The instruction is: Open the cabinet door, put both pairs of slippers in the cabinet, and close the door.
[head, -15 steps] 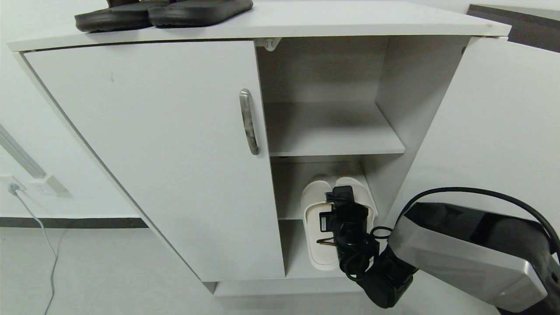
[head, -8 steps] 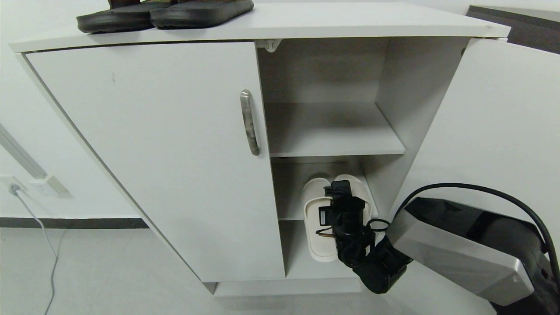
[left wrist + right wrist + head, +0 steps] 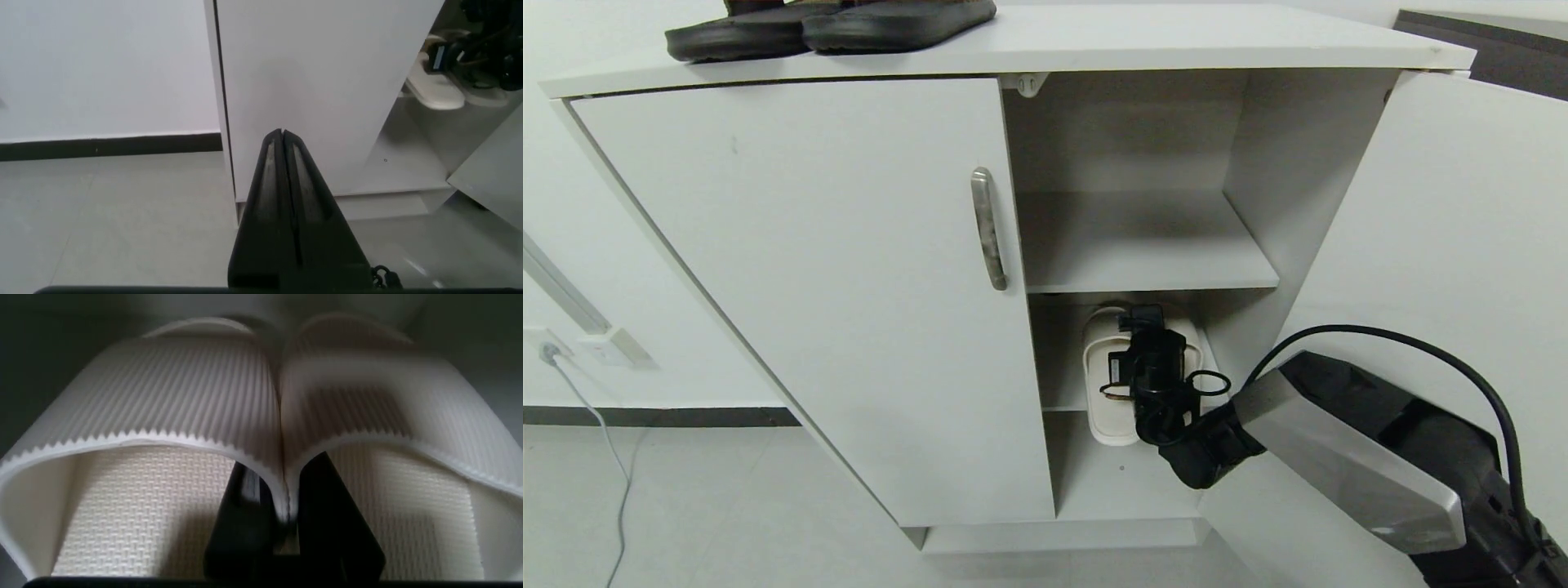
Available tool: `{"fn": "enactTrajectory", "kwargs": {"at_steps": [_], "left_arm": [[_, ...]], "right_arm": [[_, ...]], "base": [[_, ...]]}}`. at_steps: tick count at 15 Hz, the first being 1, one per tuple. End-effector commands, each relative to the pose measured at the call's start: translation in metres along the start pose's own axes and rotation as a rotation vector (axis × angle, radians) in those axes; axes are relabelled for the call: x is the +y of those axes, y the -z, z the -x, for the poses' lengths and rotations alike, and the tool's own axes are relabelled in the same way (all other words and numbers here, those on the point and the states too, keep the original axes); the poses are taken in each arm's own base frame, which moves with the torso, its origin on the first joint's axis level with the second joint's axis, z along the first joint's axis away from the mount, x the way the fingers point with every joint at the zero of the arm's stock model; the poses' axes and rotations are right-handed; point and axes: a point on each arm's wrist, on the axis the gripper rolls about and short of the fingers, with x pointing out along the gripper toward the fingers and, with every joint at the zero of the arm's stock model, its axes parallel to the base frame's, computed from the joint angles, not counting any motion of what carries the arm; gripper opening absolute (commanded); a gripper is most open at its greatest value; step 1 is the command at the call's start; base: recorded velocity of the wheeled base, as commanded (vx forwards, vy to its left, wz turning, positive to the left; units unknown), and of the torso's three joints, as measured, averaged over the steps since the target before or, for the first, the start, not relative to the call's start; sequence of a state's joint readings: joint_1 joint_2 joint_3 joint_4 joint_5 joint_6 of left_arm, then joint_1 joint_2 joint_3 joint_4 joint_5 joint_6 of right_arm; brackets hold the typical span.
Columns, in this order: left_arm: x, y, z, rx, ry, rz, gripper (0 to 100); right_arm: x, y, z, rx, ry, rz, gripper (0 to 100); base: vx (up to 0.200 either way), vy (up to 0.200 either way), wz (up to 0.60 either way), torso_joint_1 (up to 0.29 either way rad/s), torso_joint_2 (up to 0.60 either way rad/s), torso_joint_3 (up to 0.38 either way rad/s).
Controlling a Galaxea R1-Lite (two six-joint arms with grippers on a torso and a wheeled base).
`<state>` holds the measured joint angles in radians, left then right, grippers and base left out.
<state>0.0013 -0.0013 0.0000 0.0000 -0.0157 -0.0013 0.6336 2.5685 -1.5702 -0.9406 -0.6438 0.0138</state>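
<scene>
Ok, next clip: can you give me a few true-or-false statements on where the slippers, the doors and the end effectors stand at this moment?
1. The right end effector grips the pair of white ribbed foam slippers where their straps meet. True.
2. Those slippers sit on the upper shelf. False: they are held at the lower compartment, below it.
3. The pair of black rubber slippers lies on top of the white cabinet. True.
4. Both doors are open. False: the left door with the metal handle is shut; only the right door is open.
5. The left end effector is open. False: it is shut and holds nothing.
</scene>
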Motion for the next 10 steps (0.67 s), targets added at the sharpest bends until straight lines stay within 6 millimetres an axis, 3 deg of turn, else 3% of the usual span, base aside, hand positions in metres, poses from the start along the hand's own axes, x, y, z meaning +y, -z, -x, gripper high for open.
{"fn": "enactTrajectory", "kwargs": {"at_steps": [1, 10], "left_arm": [[0.000, 0.000, 0.000, 0.001, -0.001, 0.000, 0], [0.000, 0.000, 0.000, 0.001, -0.001, -0.001, 0]], "right_arm": [[0.002, -0.003, -0.009, -0.012, 0.002, -0.009, 0], [0.000, -0.002, -0.034, -0.004, -0.003, -0.006, 0]], "base": [[0.000, 0.000, 0.00, 0.000, 0.00, 0.000], [0.000, 0.000, 0.00, 0.000, 0.00, 0.000]]}}
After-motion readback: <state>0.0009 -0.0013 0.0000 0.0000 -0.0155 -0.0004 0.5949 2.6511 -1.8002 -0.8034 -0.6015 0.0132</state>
